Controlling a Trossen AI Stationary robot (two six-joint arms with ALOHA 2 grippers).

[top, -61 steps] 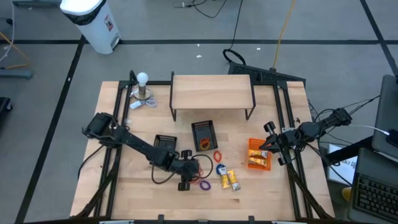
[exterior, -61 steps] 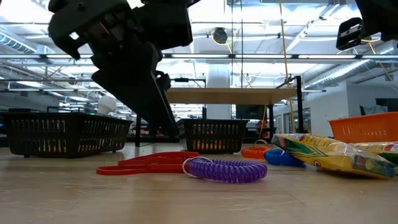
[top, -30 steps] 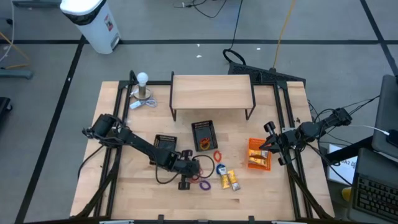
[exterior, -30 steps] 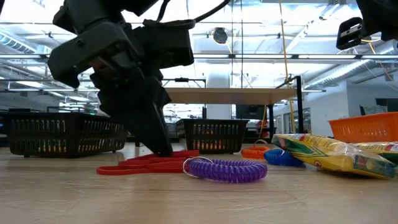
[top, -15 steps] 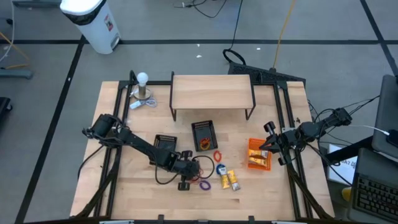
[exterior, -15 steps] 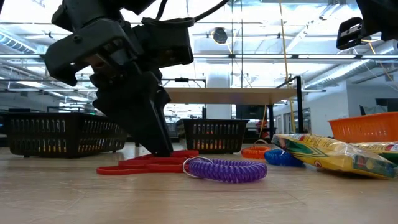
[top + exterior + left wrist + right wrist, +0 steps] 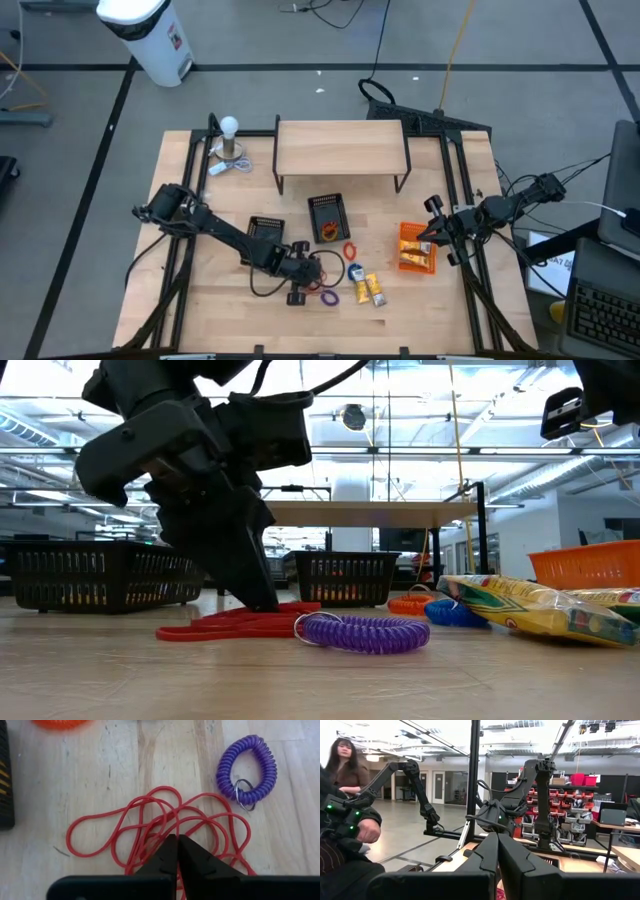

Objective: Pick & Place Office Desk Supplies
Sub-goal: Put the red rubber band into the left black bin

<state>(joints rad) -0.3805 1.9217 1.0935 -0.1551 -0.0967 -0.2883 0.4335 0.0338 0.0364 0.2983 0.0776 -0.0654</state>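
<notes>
From above, the left gripper (image 7: 305,270) is seen low near the table's (image 7: 200,300) front edge. In the low view, its tips are pressed on the red rubber band (image 7: 240,625) beside the purple coil (image 7: 365,632). In the left wrist view, the fingers (image 7: 167,855) are pinched together on the red loops. The right gripper (image 7: 432,232) is closed, empty, at the right edge.

Even overhead lighting; the wooden surface (image 7: 321,325) appears bright, with soft shadows beneath the raised shelf (image 7: 340,148). In the low view, ceiling lights above the shelf glare, rendering the left arm (image 7: 200,490) a silhouette; the near surface is blurred. Right wrist view: the ceiling lights are overexposed.
</notes>
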